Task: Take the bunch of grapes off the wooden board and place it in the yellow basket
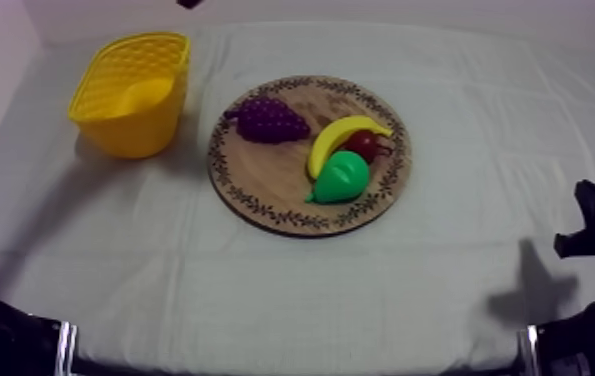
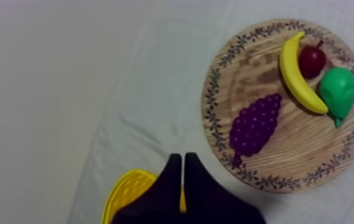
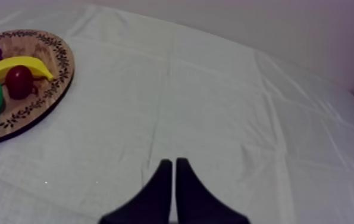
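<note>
Fruit sits on the round wooden board (image 1: pixel 273 180) in the middle of the table, and the bunch of grapes (image 1: pixel 269 119) lies flat on the part of the board nearest the yellow basket (image 1: pixel 137 132). The bunch is dark purple and covered in small round bumps. It is broad at one end and tapers to the other, with a thin stub at the broad end, which reaches the patterned rim on the basket's side. Bare wood separates it from the other fruit, so nothing touches it. Across the board the banana (image 1: pixel 339 139), the small red fruit (image 1: pixel 368 146) and the green pear (image 1: pixel 342 177) crowd together; the banana curves round the red fruit and the pear sits against the banana's end. The basket stands upright on the cloth (image 1: pixel 361 290) just beside the board, apart from it, with its open mouth up. The left gripper (image 2: pixel 182 156) hangs above the basket's edge, its two black fingers pressed together into a narrow wedge with nothing between them, and the grapes lie on the board a little way off from its tips. The right gripper (image 3: pixel 174 161) is likewise closed to a thin wedge on nothing, over bare cloth and well apart from the board.
</note>
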Robot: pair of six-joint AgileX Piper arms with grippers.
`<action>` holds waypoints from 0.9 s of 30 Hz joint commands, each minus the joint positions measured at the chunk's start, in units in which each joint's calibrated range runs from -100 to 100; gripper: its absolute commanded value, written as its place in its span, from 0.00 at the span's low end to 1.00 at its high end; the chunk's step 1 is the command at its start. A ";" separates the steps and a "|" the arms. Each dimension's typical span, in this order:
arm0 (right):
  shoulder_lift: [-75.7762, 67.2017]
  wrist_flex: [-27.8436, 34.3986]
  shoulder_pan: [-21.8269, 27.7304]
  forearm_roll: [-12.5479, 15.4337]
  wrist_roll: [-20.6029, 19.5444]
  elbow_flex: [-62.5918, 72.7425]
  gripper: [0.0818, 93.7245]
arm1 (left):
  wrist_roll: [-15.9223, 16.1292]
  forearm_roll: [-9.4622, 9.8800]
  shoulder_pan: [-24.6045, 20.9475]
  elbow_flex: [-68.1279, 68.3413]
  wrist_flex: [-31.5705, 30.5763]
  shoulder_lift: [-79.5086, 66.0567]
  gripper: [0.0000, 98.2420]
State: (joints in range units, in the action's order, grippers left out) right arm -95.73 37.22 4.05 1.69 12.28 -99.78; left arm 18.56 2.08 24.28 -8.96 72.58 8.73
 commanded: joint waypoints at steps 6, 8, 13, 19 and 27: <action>-0.02 -0.04 0.01 -0.01 0.00 0.01 0.00 | 2.45 -0.08 1.65 1.64 -1.26 4.66 0.00; -0.02 -0.04 0.01 -0.01 -0.02 0.01 0.00 | 3.05 -0.01 1.85 2.52 -1.45 5.24 0.00; -0.02 -0.04 0.01 -0.01 0.00 0.01 0.00 | 4.32 -0.07 1.92 3.93 -1.52 5.91 0.00; -0.02 -0.04 0.01 -0.01 0.00 0.01 0.00 | 5.09 -0.42 2.12 5.28 -1.93 6.16 0.00; -0.02 -0.04 0.01 -0.01 0.00 0.01 0.00 | 5.80 -0.83 2.58 8.07 -3.51 5.88 0.33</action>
State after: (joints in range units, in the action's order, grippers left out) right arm -95.73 37.22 4.05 1.69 12.28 -99.78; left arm 24.16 1.22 26.84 -1.26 69.01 14.67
